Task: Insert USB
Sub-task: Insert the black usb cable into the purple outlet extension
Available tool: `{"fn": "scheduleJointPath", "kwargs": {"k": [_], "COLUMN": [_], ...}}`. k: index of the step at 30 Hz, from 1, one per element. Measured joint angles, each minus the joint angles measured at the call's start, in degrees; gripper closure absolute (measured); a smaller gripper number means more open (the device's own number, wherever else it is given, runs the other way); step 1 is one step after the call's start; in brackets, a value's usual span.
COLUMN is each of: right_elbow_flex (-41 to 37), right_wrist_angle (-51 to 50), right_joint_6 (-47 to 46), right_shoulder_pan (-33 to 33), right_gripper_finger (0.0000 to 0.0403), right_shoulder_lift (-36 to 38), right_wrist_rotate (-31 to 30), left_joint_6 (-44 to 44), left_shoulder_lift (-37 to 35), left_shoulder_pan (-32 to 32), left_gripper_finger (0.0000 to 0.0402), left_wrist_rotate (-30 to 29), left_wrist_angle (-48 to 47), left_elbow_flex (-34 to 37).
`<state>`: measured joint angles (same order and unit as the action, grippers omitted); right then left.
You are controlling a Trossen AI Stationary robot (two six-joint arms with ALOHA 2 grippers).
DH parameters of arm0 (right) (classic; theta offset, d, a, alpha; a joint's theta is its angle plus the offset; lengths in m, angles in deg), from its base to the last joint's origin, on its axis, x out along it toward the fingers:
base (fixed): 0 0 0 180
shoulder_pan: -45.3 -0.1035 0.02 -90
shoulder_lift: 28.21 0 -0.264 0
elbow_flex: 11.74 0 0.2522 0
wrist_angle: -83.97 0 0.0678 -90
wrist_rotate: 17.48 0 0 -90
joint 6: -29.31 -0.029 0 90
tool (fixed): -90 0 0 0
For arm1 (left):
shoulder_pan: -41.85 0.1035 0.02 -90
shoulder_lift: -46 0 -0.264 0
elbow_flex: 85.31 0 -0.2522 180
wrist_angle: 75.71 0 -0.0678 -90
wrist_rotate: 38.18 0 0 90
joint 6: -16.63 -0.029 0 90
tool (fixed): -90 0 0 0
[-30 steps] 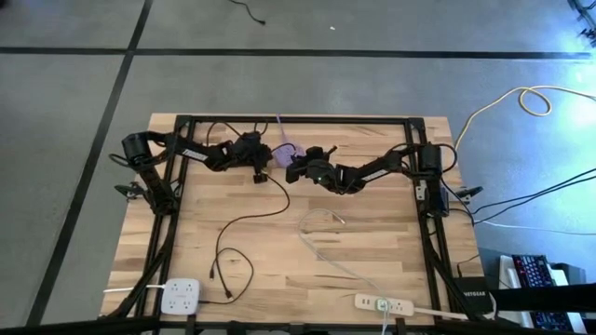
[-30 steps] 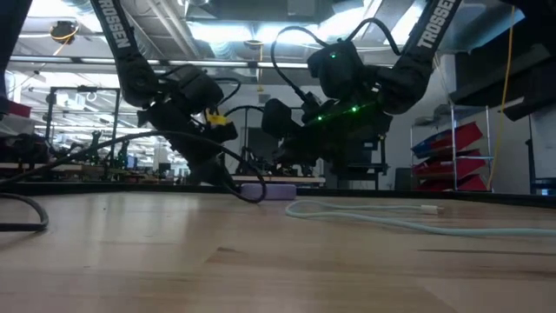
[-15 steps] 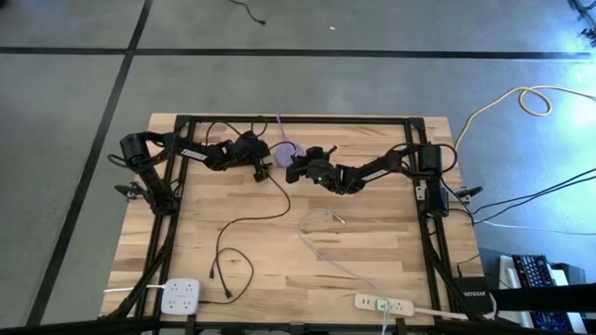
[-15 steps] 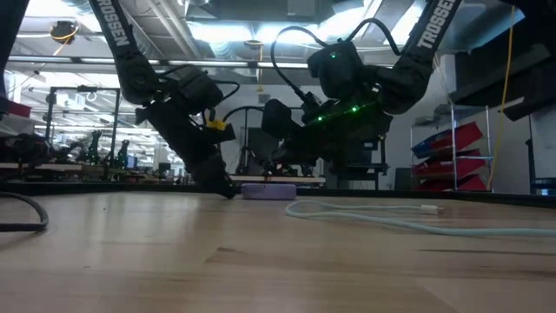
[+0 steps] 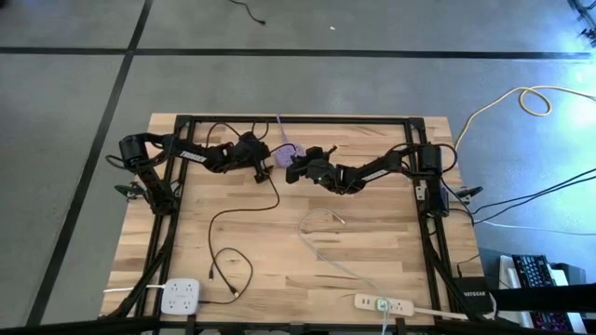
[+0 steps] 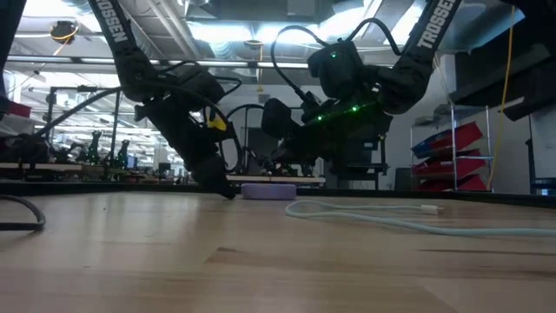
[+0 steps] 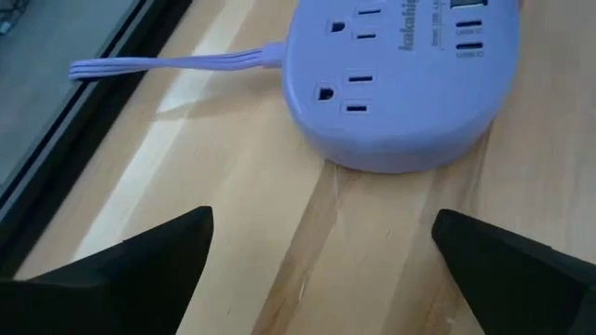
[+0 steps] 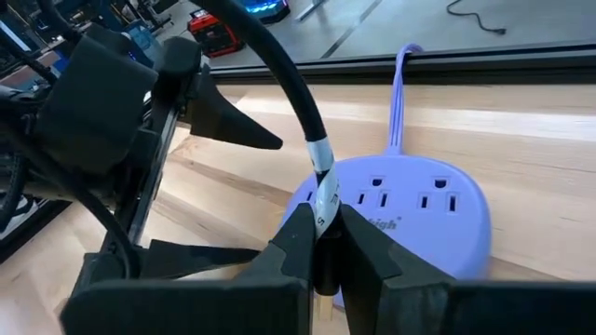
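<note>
A purple power strip [image 5: 286, 151] lies flat on the table's far side; its sockets and USB ports [image 7: 466, 37] face up. The black USB cable [image 8: 296, 88] has white bands near its end. My right gripper [image 8: 321, 251] is shut on it just right of the strip [image 8: 410, 209]. The plug is hidden between the fingers. The cable's slack trails over the table [image 5: 216, 233] toward the near edge. My left gripper [image 7: 321, 261] stands open just left of the strip [image 7: 400, 84], fingertips low over the wood, with nothing between them. My right gripper pinches the black cable between its two fingers just below the white bands [image 8: 322, 197], near the cable's end. The fingers come from the table's right, slanting slightly down. The cable rises out of the fingertips and arcs away toward the left arm.
A pale cable [image 5: 321, 228] lies loosely at mid-table. A white square power strip [image 5: 182, 296] and a long white one [image 5: 384, 303] sit at the near edge. Black frame rails [image 5: 177, 186] run along both sides.
My left gripper has opened and let go of the black cable, rolling slightly while staying in place. The cable's slack has risen into a higher arch in front of the left arm, and its bend on the table has shifted a little toward the left. My right gripper has kept its hold.
</note>
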<state>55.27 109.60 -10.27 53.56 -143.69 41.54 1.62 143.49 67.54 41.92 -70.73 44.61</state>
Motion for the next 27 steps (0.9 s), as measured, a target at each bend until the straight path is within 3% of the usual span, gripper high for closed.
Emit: {"fn": "scheduleJointPath", "kwargs": {"k": [7,14,21,27], "right_elbow_flex": [0.0,0.0,0.0,0.0], "right_wrist_angle": [0.38,1.09,1.1,1.27], "right_joint_6": [0.67,1.35,1.94,2.03], "right_shoulder_pan": [-0.1,-0.08,-0.05,-0.04], "right_gripper_finger": [0.0395,0.0395,0.0395,0.0395], "right_shoulder_lift": [0.0,0.0,0.0,-0.02], "right_wrist_rotate": [1.13,2.12,2.55,2.55], "left_joint_6": [1.02,0.62,1.84,4.03], "left_shoulder_lift": [-2.16,-3.3,-3.43,-3.45], "left_shoulder_pan": [-0.2,4.18,6.28,6.19], "left_gripper_finger": [0.0004,0.0004,0.0004,0.0005], "left_wrist_rotate": [13.64,25.74,26.56,21.06], "left_wrist_angle": [-0.7,3.51,4.45,2.25], "left_elbow_flex": [0.15,0.13,0.15,0.13]}}
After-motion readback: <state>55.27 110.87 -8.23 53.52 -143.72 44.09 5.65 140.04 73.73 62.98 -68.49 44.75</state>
